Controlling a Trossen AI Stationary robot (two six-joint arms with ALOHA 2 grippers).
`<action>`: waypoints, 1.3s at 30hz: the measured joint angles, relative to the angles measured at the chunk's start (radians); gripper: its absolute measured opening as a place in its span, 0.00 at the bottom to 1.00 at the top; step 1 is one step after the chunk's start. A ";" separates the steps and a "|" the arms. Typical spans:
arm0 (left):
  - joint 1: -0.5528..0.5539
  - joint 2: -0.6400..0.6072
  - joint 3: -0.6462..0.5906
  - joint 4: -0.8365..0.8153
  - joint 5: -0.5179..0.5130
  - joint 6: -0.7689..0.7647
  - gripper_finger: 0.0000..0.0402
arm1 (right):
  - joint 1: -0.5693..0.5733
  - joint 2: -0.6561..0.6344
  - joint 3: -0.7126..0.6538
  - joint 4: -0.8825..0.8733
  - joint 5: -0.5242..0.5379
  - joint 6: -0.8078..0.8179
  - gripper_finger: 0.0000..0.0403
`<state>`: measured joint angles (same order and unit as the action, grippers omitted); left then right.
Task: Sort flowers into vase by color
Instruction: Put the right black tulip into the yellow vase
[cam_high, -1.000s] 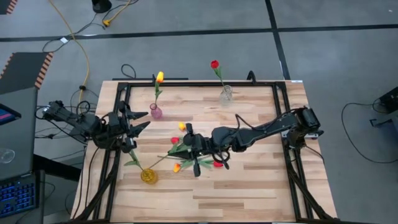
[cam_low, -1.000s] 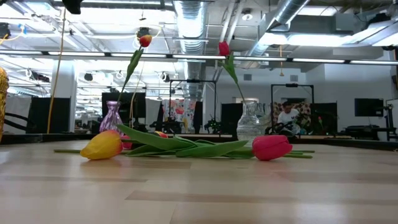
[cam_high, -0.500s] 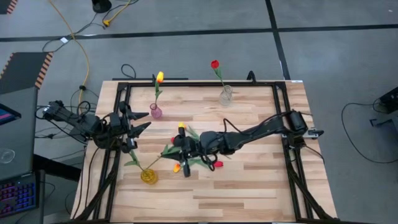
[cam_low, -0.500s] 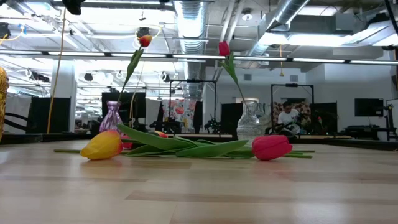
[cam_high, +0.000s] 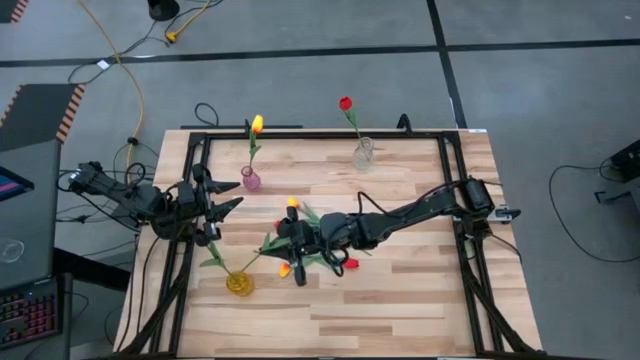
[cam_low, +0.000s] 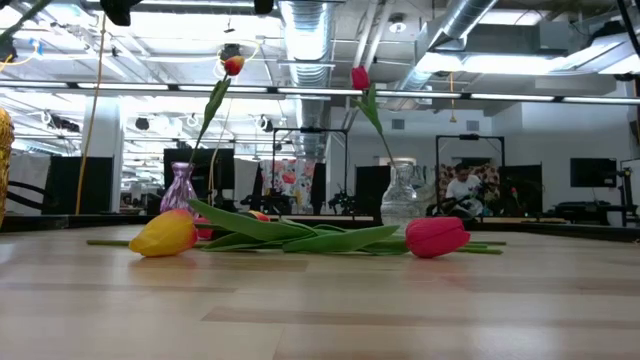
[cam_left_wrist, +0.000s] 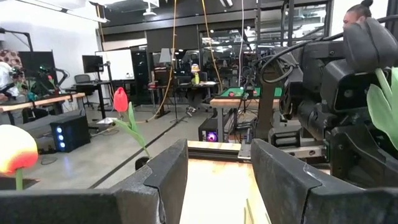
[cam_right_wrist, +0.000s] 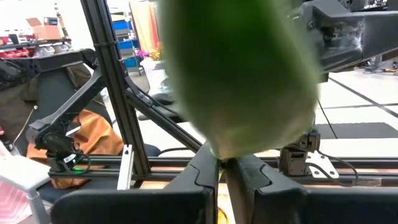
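Note:
My right gripper (cam_high: 283, 240) hangs over the middle of the table, shut on a flower. That flower's thin green stem (cam_high: 258, 260) slants down into the yellow vase (cam_high: 238, 283), and its head does not show. Loose tulips (cam_high: 300, 255) lie in a pile under the gripper, among them a yellow head (cam_low: 165, 233) and a red head (cam_low: 437, 237). A yellow tulip stands in the pink vase (cam_high: 251, 180). A red tulip stands in the clear vase (cam_high: 363, 155). My left gripper (cam_high: 228, 197) waits open at the table's left edge. My right gripper pinches a broad green leaf (cam_right_wrist: 222, 152) of the flower between its two fingers (cam_right_wrist: 205, 169), coming level from the table's right side. The leaf fills the wrist view and hides the stem. The flower is up off the table, its lower end (cam_high: 243, 275) at the yellow vase's mouth.
A black metal frame (cam_high: 195, 150) runs round the wooden table top. The strip along the near edge of the table (cam_high: 380, 310) is bare wood. The right arm (cam_left_wrist: 348, 93) shows close in the left wrist view. A person sits in the room far behind the table (cam_low: 462, 185).
My right gripper has moved toward the table's left, toward the yellow vase, then held still. The stem it holds stands steeper now, and its lower end has stayed at the vase. The tulips lying on the table have not moved.

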<state>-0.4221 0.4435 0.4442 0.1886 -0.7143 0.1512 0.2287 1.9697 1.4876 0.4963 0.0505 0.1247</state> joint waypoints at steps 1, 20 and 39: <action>0.000 0.000 0.000 0.000 0.000 -0.002 0.41 | 0.000 0.000 0.000 -0.002 0.000 0.000 0.11; 0.000 0.000 0.000 0.000 -0.001 -0.002 0.41 | -0.010 0.136 0.038 0.090 0.000 0.036 0.11; 0.000 0.001 0.000 0.000 0.000 -0.002 0.41 | -0.009 0.146 0.059 0.078 -0.001 0.033 0.27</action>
<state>-0.4220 0.4442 0.4438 0.1883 -0.7147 0.1490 0.2199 2.1159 1.5467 0.5743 0.0498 0.1574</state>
